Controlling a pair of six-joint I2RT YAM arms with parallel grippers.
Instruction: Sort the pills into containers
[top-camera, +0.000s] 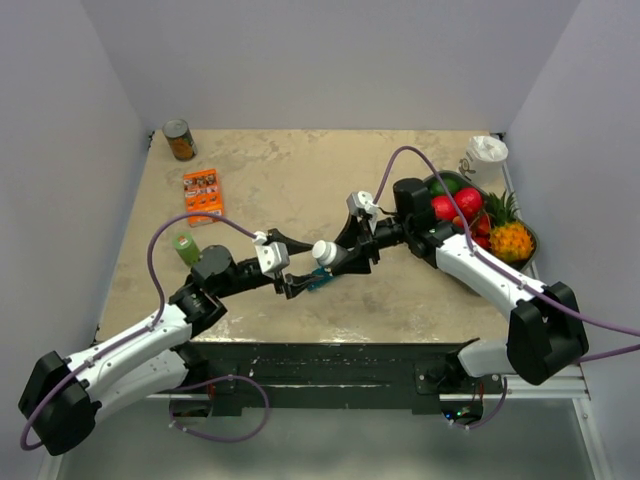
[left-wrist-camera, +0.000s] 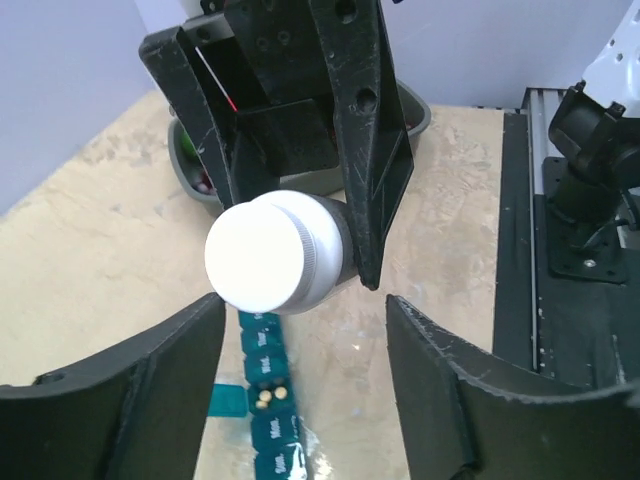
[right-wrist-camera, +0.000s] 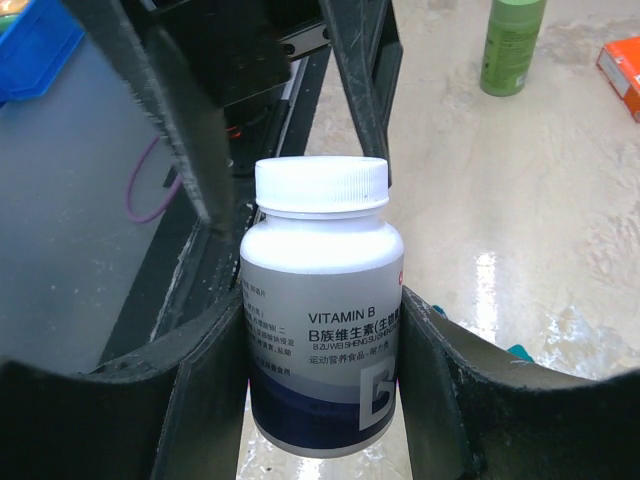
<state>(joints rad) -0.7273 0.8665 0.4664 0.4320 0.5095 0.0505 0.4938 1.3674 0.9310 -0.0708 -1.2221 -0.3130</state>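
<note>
The teal pill-organiser strip lies on the table between the two grippers. In the left wrist view the strip has one compartment open, holding three small yellow pills. My right gripper is shut on a white-capped Vitamin B bottle, held high above the strip. The bottle's cap is on and faces my left wrist camera. My left gripper is open and empty, its fingers spread either side of the strip, just short of the cap.
A grey tray of fruit sits at the right edge, with a white cup behind it. A green bottle, an orange box and a tin can stand on the left side.
</note>
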